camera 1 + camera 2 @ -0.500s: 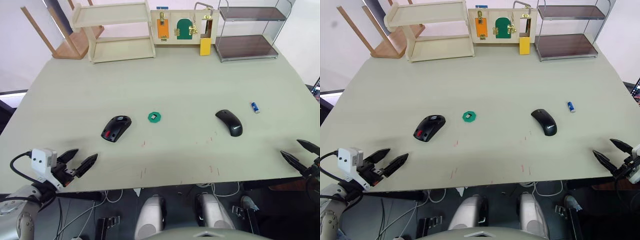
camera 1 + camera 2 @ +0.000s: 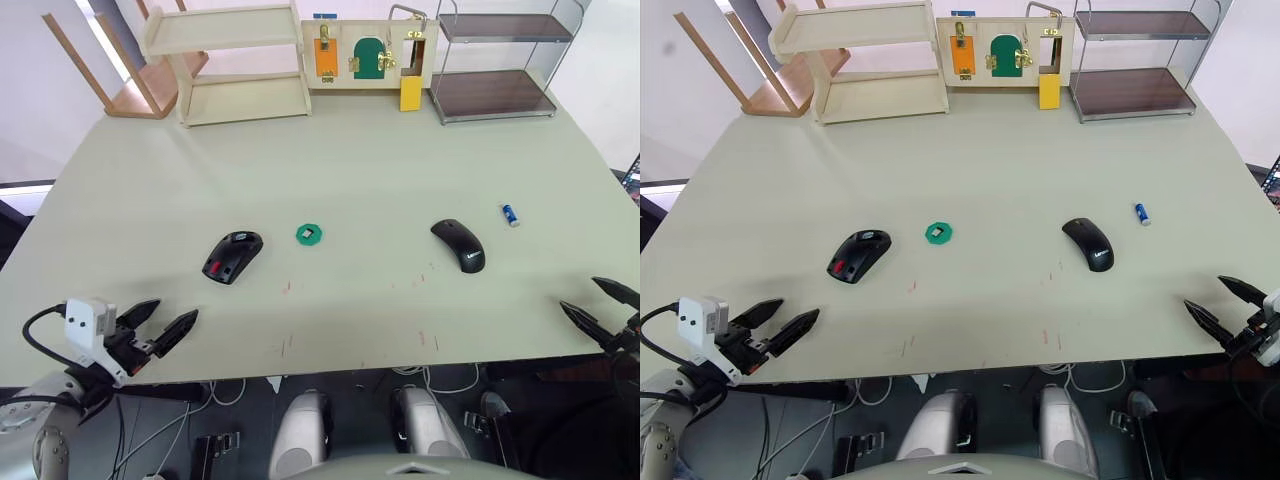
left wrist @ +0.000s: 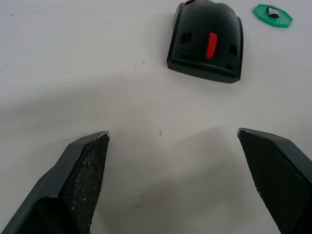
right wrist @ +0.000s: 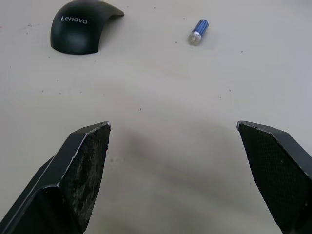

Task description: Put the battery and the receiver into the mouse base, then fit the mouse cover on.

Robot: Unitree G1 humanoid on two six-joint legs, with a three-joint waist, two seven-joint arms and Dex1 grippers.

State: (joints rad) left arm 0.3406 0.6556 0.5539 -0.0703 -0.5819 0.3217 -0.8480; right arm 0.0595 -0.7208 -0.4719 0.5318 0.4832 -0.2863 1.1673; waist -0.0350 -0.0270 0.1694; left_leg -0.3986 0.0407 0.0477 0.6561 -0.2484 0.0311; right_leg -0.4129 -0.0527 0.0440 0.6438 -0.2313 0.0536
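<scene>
The black mouse base [image 2: 232,257] with red parts lies left of the table's middle. Right of it a tiny dark receiver [image 2: 310,234] rests on a green disc [image 2: 309,235]. The glossy black mouse cover [image 2: 459,245] with pale lettering lies to the right, and the small blue battery [image 2: 510,214] sits beyond it. My left gripper [image 2: 160,326] stands open near the front edge, short of the base [image 3: 205,42]. At the front right corner my right gripper [image 2: 600,305] is open, with the cover [image 4: 80,33] and battery [image 4: 199,32] ahead of it.
Along the table's far edge stand a pale wooden shelf [image 2: 232,62], a board with latches and a green door [image 2: 367,50], and a metal two-tier rack [image 2: 497,65]. A wooden stool [image 2: 130,72] leans at the far left corner.
</scene>
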